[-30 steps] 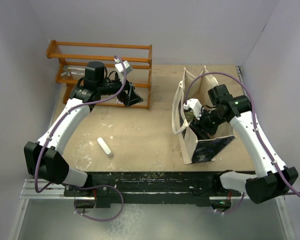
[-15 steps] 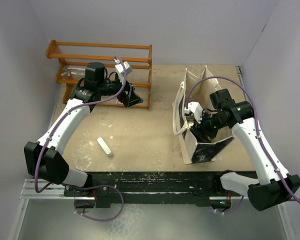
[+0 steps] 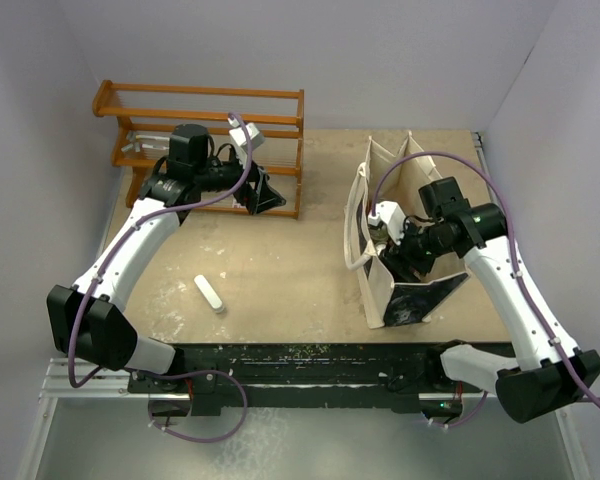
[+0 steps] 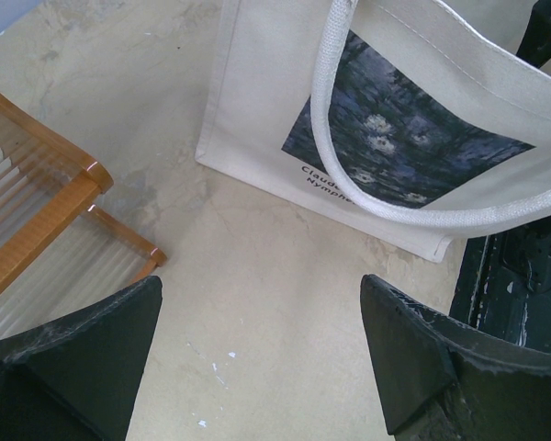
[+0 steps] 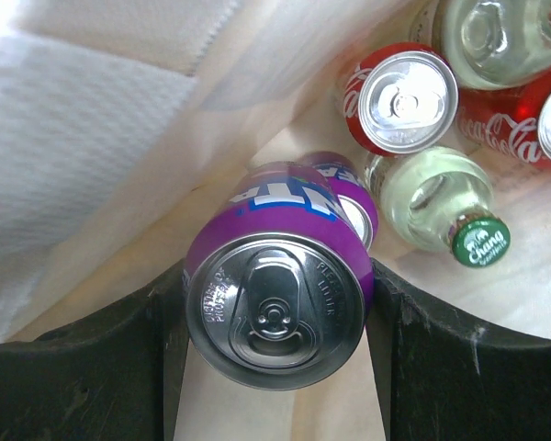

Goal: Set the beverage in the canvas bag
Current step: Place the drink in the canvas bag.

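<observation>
The beverage is a purple can [image 5: 275,276], top end facing the right wrist camera, and my right gripper [image 5: 275,317] is shut on its sides. It hangs inside the cream canvas bag [image 3: 388,292], above a second purple can [image 5: 356,204] on the bag's floor. From above, my right gripper [image 3: 404,250] reaches down into the bag's open mouth. My left gripper [image 3: 270,196] stands open and empty in front of the wooden rack, its fingers [image 4: 413,358] wide apart over bare table. The bag's dark printed side [image 4: 395,124] and a loop handle [image 4: 329,138] show in the left wrist view.
The bag also holds a red cola can [image 5: 406,99], a green-capped glass bottle [image 5: 436,197] and further drinks at its far end. A wooden rack [image 3: 200,108] stands at the back left. A small white object [image 3: 209,294] lies on the table near the front.
My right arm has shifted a little toward the near side, its gripper staying at about the same height in the bag with the purple can. The left arm has stayed still.
</observation>
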